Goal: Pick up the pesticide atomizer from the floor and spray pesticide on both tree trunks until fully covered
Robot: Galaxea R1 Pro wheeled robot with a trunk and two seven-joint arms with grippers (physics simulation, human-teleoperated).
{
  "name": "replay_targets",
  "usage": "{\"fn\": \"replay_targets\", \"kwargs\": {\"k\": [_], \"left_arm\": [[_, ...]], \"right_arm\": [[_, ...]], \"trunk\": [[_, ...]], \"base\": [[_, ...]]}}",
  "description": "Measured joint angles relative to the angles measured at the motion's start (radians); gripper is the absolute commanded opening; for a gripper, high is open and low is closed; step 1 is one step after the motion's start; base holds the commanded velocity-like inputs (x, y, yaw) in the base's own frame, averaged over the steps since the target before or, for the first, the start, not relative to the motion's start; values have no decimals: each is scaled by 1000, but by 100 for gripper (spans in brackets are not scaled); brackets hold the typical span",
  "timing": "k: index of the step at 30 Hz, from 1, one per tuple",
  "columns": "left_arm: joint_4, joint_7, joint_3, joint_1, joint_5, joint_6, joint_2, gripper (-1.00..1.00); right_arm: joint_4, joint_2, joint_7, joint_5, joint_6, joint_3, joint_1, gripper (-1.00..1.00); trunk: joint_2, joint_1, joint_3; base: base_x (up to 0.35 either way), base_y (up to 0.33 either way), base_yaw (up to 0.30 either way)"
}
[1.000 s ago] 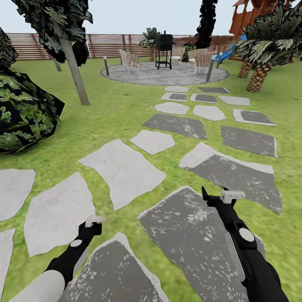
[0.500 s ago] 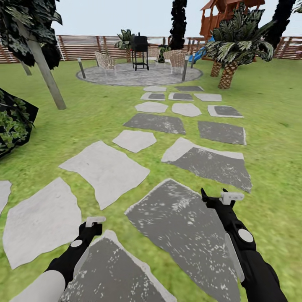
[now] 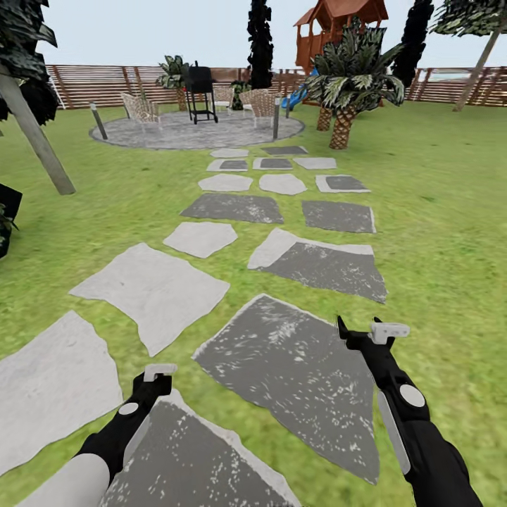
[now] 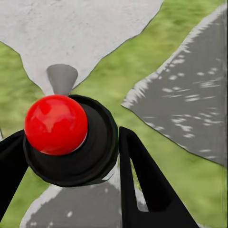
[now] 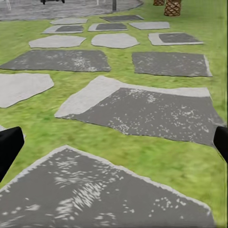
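Observation:
In the left wrist view my left gripper (image 4: 71, 137) is shut on the pesticide atomizer (image 4: 97, 145), a black round body seen end-on with a red ball top and a grey nozzle. In the head view that gripper (image 3: 158, 374) hangs low over the stepping stones. My right gripper (image 3: 366, 329) is held open over a dark stone, and its fingers stand wide apart in the right wrist view (image 5: 115, 142) with nothing between them. One tree's pale trunk (image 3: 36, 141) leans at the far left on the grass floor. Another pale trunk (image 3: 484, 62) rises at the far right by the fence.
A path of grey stepping stones (image 3: 310, 264) runs ahead to a round paved patio (image 3: 176, 134) with a black grill (image 3: 200, 88) and chairs. A palm (image 3: 343, 84), a wooden playhouse (image 3: 338, 28) and the slat fence (image 3: 91, 81) stand beyond. Grass lies on both sides.
The whole view has swung to the right, so the left tree, bush and patio slid leftward in the picture. Both arms keep the same pose.

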Motion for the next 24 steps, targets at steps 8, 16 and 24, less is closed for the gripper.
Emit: {"fn": "replay_targets", "kwargs": {"k": [8,16,24], "left_arm": [[5,-1,0,0,0,0,0,-100],[6,-1,0,0,0,-1,0,-100],[10,-1,0,0,0,-1,-1,-100]], "right_arm": [[0,0,0,-1,0,-1,0,100],[0,-1,0,0,0,-1,0,100],[0,-2,0,-1,0,-3,0,100]], "trunk": [[0,0,0],[0,0,0],[0,0,0]], "base": [[0,0,-300],[0,0,-300],[0,0,-300]]}}
